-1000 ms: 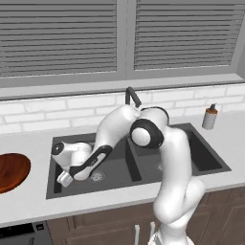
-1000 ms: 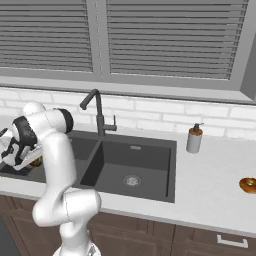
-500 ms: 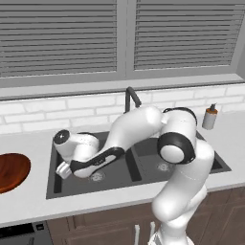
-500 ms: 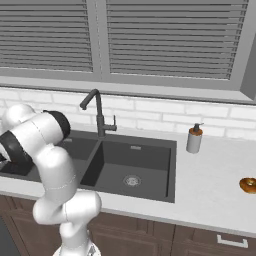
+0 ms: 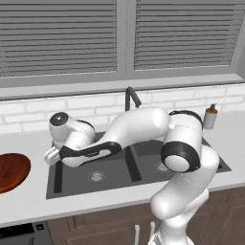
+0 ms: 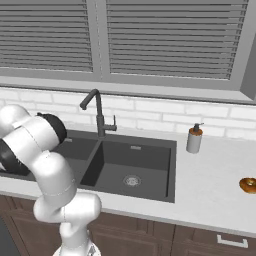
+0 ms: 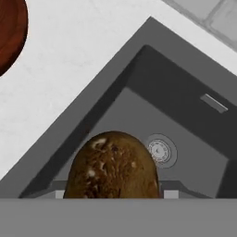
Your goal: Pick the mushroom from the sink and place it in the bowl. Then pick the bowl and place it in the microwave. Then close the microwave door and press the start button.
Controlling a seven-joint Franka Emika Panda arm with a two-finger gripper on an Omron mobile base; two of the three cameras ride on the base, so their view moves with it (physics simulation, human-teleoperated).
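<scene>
white worktop surrounding dark double sink (image 5: 139, 165). pincer (image 7: 112, 196) pinching mushroom (image 7: 112, 166), hanging above left basin. bowl (image 5: 10, 171) sitting well apart on worktop, waiting. bowl placing, microwave steps pending.

We see the mushroom (image 7: 112, 166), a rounded brown lump mottled with tan flecks, close at the bottom of the hand view, above the left basin of the sink (image 7: 185, 106). The sink is dark grey, rectangular, with two basins and a round silver drain in each; a dark gooseneck faucet rises behind its divider. The bowl (image 5: 12, 171), wide, shallow, glossy reddish-brown wood with grain rings, sits upright on the table just left of the sink, apart from the mushroom.
</scene>
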